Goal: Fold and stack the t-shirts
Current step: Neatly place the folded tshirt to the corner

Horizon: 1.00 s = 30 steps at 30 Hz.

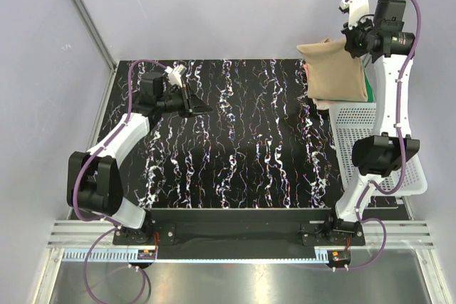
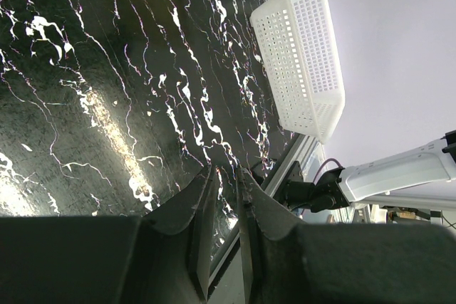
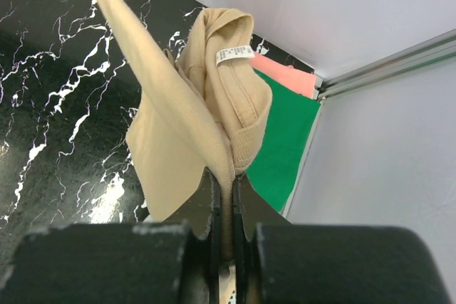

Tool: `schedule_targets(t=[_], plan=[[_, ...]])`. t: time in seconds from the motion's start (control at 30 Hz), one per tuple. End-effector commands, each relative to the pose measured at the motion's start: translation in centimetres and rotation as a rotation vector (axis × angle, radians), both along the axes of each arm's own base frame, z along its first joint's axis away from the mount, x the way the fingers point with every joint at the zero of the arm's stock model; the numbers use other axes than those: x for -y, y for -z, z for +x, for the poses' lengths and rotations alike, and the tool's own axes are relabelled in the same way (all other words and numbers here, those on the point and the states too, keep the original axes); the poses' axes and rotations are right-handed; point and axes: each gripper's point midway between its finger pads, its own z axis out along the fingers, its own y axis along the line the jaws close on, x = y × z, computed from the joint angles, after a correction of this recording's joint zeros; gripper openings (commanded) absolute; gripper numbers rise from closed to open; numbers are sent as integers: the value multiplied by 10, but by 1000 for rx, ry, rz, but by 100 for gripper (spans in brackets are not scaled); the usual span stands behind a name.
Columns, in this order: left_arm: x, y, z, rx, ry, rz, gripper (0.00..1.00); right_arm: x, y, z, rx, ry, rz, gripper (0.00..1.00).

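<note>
Right tool (image 3: 226, 184) pinches tan t-shirt (image 3: 167, 140) aloft over the far right corner of the counter (image 1: 249, 140); white neck label (image 3: 234, 53) present, print illegible; left tool (image 2: 226, 172) narrowly spread, empty.

The tan t-shirt (image 3: 178, 126) pinched in the right gripper (image 3: 226, 183) is seen to be soft, matt cloth with a ribbed collar. The gripper's fingers (image 3: 196, 208) are matt black. Beyond them, the green t-shirt (image 3: 285, 140) and pink t-shirt (image 3: 288, 76) are shown as smooth matt cloth. Below the left gripper (image 2: 224, 176), the table (image 2: 107, 69) is finished in glossy black marbling. Ahead of it, the basket (image 2: 303, 55) is moulded in white perforated plastic.
</note>
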Motion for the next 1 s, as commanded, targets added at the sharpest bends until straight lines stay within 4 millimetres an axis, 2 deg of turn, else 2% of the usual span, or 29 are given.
schedule_targets(t=[0.0, 0.23, 0.33, 0.43, 0.47, 0.53, 0.57, 0.63, 0.67, 0.73, 0.77, 0.8, 0.87, 0.9, 0.97], plan=[[0, -24, -3, 84, 21, -36, 22, 6, -35, -3, 110, -3, -42, 0], [0, -24, -2, 80, 21, -37, 22, 16, -22, 2, 85, -12, -37, 0], [0, -22, -2, 75, 22, -37, 22, 29, -20, 7, 85, 4, -33, 0], [-1, -22, -1, 74, 18, -38, 22, 30, -15, 17, 89, -40, -5, 0], [-1, -22, -2, 74, 21, -39, 22, 34, -5, 24, 75, -45, 12, 0], [-1, -23, -1, 77, 18, -38, 22, 34, 1, 32, 75, -73, 28, 0], [-2, -22, -1, 75, 17, -38, 22, 40, 15, 39, 55, -67, 32, 0], [-2, -20, -1, 71, 17, -37, 22, 50, 21, 51, 64, -47, 10, 0], [-1, -20, -1, 71, 19, -36, 22, 58, 35, 59, 46, -32, 9, 0], [-1, -18, 0, 62, 16, -37, 22, 65, 32, 70, 80, -17, -12, 0], [-1, -17, 0, 59, 17, -37, 22, 69, 40, 78, 76, -10, -9, 0], [-1, -16, 1, 58, 14, -36, 22, 74, 32, 85, 117, 2, -16, 0], [-1, -14, 0, 51, 17, -36, 22, 78, 43, 95, 115, 1, -23, 0], [-1, -14, 1, 54, 15, -34, 22, 82, 39, 101, 139, 9, -36, 0], [-1, -11, 1, 47, 15, -33, 22, 88, 47, 109, 142, 23, -47, 0]])
